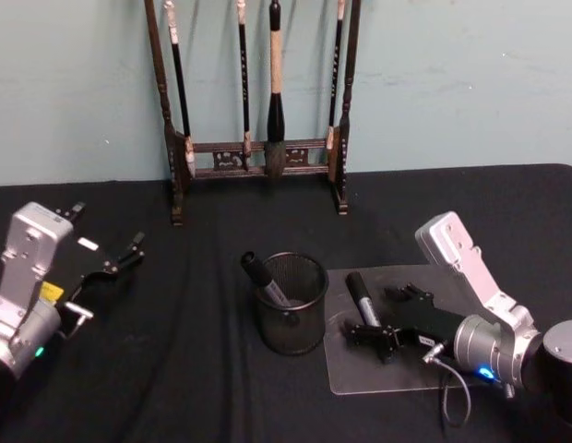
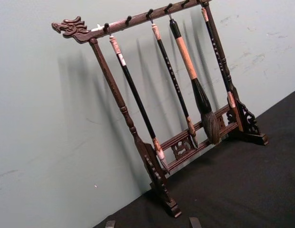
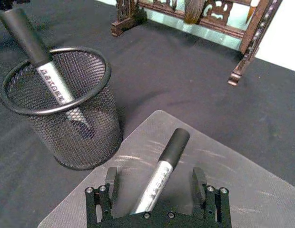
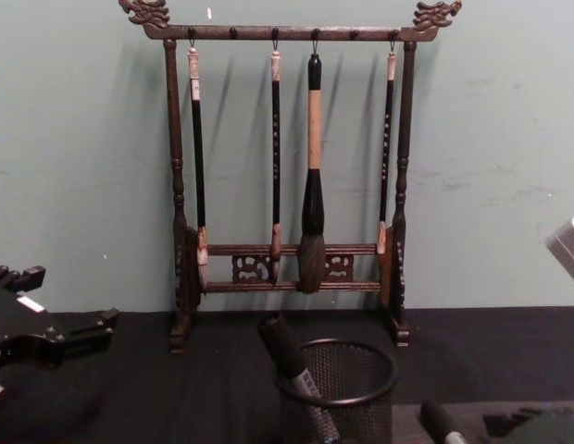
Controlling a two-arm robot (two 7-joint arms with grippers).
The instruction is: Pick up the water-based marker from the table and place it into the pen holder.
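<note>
Right end effector (image 3: 155, 176) astride lettered marker (image 3: 174, 145)

The marker (image 3: 162, 168) has its tail end hidden beneath the right gripper (image 3: 155, 175); its barrel print is too small to read. The pen holder (image 4: 366, 418) loses its base at the chest view's lower edge, the brush rack (image 1: 229, 160) its top in the head view.

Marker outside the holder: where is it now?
Head view, robot's right side: the marker lies flat on the grey mat, just right of the pen holder. The open right gripper straddles it, and its cap end points toward the brush rack.
</note>
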